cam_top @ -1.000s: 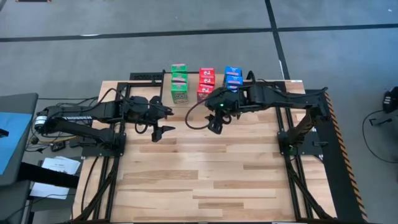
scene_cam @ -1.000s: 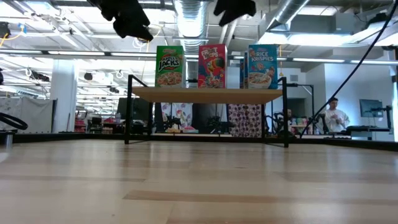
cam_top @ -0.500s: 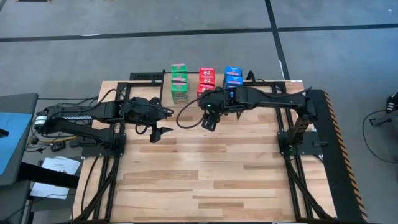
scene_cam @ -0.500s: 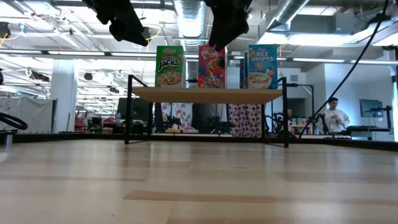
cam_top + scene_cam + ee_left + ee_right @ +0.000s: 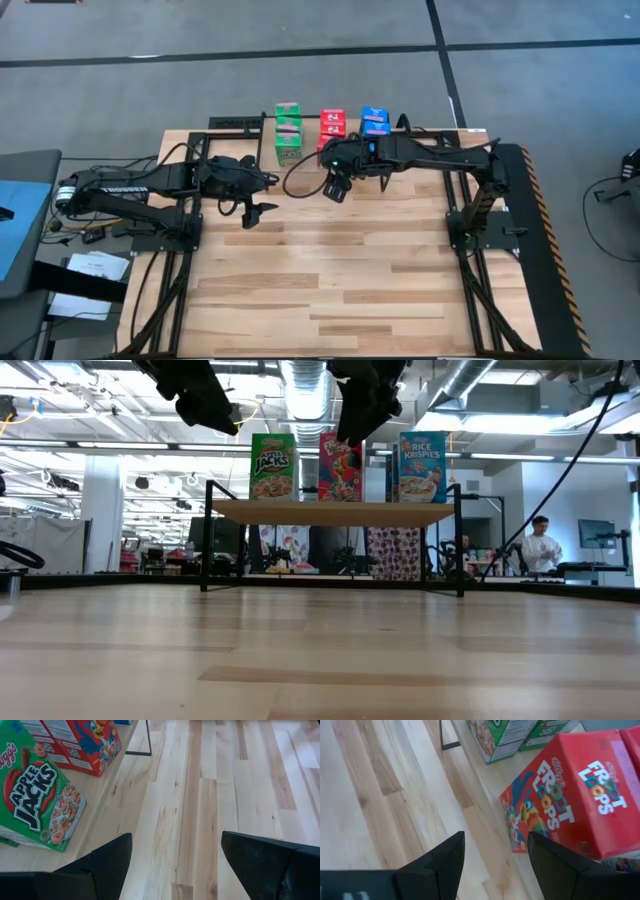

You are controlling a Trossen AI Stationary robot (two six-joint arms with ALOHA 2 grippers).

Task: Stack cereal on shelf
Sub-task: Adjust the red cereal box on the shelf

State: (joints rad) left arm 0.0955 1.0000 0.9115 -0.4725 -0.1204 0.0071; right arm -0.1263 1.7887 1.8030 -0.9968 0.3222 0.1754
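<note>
High view: the shelf [image 5: 300, 160] stands at the 12 o'clock edge of the surface [image 5: 340, 280], carrying green [image 5: 288, 130], red [image 5: 333, 122] and blue [image 5: 375, 121] cereal boxes. The right gripper [image 5: 334, 189] hovers at 6 o'clock of the red boxes, fingers open and empty. The left gripper [image 5: 256, 212], fingers open, waits at 8 o'clock of the shelf.

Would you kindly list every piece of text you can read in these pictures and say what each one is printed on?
"APPLE JACKS": front of the green cereal box on the shelf.
"FROOT LOOPS": front of the red cereal box.
"RICE KRISPIES": front of the blue cereal box.
The smaller print on the box sides and the text on the box tops in the high view are too small to read.
</note>
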